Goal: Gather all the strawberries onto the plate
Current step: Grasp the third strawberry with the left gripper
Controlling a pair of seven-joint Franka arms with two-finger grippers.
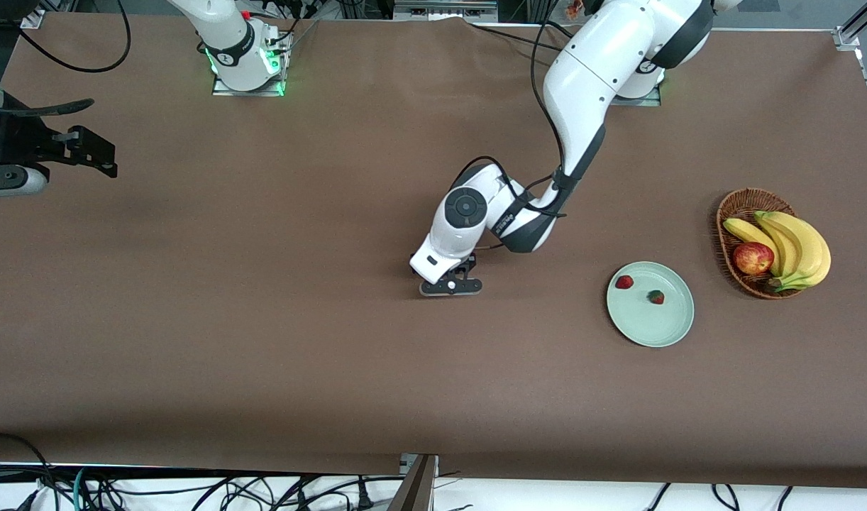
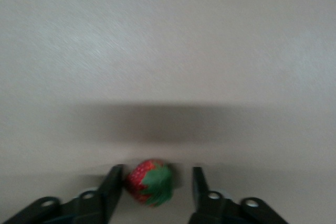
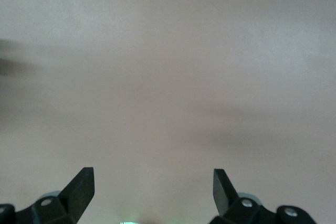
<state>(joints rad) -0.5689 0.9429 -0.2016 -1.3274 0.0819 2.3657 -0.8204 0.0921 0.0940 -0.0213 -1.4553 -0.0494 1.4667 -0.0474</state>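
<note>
You're looking at a wide table (image 1: 263,319) under a plain brown cover, with cables along the edge nearest the front camera and both arm bases at the top of the front view. Count three strawberries: two (image 1: 623,282) (image 1: 657,297) lie apart on the pale green plate (image 1: 650,330), toward the left arm's end of the table, and a third (image 2: 149,182) is at mid-table. One basket (image 1: 735,206) sits just beside the plate, farther from the front camera, holding one red apple (image 1: 753,257) and a bunch of bananas (image 1: 795,245).

The front view hides the third berry under the left gripper (image 1: 451,285), which is down at the table; only the left wrist view shows it, sitting on the cover between the fingers (image 2: 110,187). One finger touches the berry, the other stands a little off it, so the jaws are partly closed and not yet clamped.

The right gripper (image 3: 153,187) waits over bare cover at the right arm's end, fingers wide apart, holding nothing
</note>
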